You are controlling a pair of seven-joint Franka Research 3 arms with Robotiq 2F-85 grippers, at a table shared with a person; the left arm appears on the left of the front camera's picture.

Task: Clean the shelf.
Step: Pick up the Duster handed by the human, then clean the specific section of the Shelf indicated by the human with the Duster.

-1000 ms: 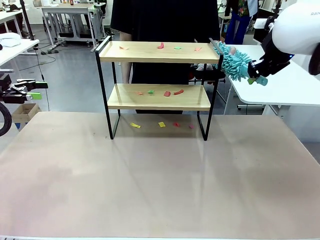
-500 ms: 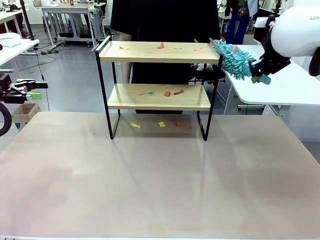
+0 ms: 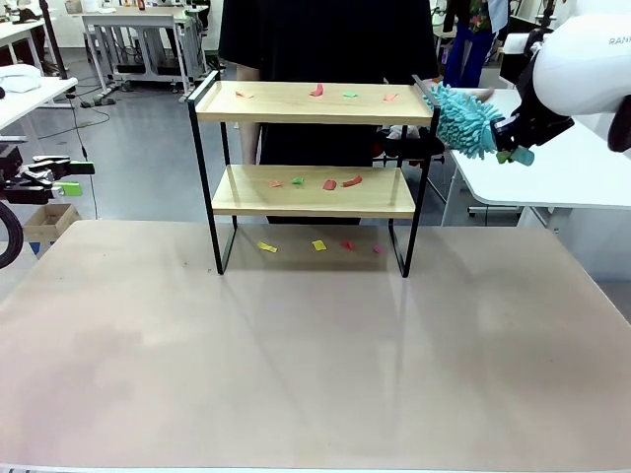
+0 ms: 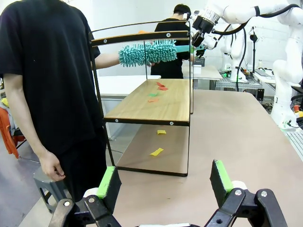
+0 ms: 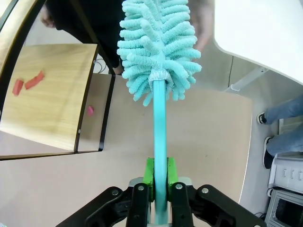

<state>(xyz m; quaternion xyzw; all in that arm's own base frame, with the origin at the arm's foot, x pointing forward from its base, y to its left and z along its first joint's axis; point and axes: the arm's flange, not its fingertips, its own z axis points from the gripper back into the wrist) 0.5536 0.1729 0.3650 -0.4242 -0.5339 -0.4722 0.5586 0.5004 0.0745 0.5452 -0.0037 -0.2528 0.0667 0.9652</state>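
Far left, the left gripper (image 4: 164, 177) sits off to the side of the table (image 3: 315, 374), jaws wide open, nothing in them. The shelf (image 3: 251, 202) stands mid-table toward the far side. A person (image 3: 325, 39) in black is right behind it, and coloured paper scraps (image 3: 330, 183) lie on both boards and underneath. By its top right corner there's a fluffy teal duster (image 3: 463, 120), handle clamped in the right gripper (image 5: 160, 177).

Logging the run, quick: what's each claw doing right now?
Left claw: open, holding nothing.
Right claw: closed on the handle of the teal duster.
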